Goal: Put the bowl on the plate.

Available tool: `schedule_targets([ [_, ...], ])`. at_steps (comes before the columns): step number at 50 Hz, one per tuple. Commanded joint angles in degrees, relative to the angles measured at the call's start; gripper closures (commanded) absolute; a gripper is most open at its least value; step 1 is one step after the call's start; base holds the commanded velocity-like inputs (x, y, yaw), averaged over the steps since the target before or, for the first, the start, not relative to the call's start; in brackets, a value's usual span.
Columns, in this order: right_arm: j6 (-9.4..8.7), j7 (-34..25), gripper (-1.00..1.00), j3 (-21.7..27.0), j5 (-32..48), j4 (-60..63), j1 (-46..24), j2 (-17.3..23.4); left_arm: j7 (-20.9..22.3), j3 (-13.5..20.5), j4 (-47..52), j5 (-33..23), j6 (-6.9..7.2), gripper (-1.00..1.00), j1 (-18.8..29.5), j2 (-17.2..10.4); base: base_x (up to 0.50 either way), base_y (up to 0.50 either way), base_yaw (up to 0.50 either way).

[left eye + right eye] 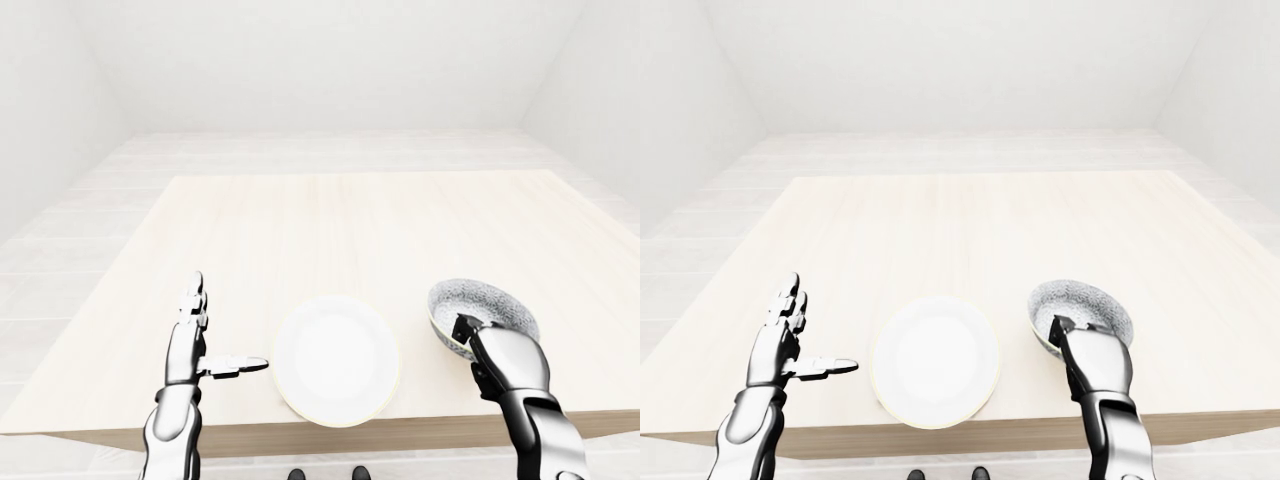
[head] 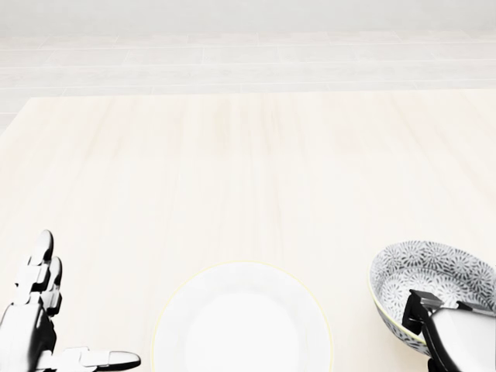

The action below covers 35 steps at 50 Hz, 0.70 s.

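— The right robot hand (image 2: 459, 338)?
— Clamped on the grey patterned ceramic bowl (image 2: 431, 267) at its rim. The round white plate (image 2: 242, 322) lies apart to its left, at the pale wooden counter (image 2: 248, 170) edge.
— The left robot hand (image 2: 31, 325)?
— Fingers spread, left of the plate.

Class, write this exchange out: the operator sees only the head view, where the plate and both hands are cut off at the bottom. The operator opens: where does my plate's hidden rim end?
Observer: In the left-eye view the plate is whole; its lower rim reaches about to the table's bottom edge.
Operator: My right arm?
Observer: Its forearm rises from below that edge; the right hand grips the bowl's lower rim with its fingers.
Operator: The left?
Observer: The left hand is open, left of the plate; its forearm also rises from below the edge.
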<state>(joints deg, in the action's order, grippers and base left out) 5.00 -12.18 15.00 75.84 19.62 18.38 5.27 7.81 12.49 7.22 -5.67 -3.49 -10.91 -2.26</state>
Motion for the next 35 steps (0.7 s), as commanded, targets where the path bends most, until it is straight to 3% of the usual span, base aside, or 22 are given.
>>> schedule_targets([
  [1,0.00,3.36,0.81,-0.93,1.45,2.21,-0.35,-0.25,-0.15,-0.28,-0.50,-0.26,-0.15,-1.00,0.27,-0.02,0.00,0.00,0.00],
  [27,0.00,-0.09,0.83,-17.70,7.59,4.26,-4.80,-2.78,-0.38,-0.27,-1.12,0.18,-0.35,-1.00,0.89,-0.37,0.00,0.00,0.00],
  [35,0.00,2.01,0.83,-22.50,8.19,3.15,-3.50,-2.72,-0.47,-0.35,-1.14,-0.05,-0.52,-1.00,0.76,-0.35,0.00,0.00,0.00],
])
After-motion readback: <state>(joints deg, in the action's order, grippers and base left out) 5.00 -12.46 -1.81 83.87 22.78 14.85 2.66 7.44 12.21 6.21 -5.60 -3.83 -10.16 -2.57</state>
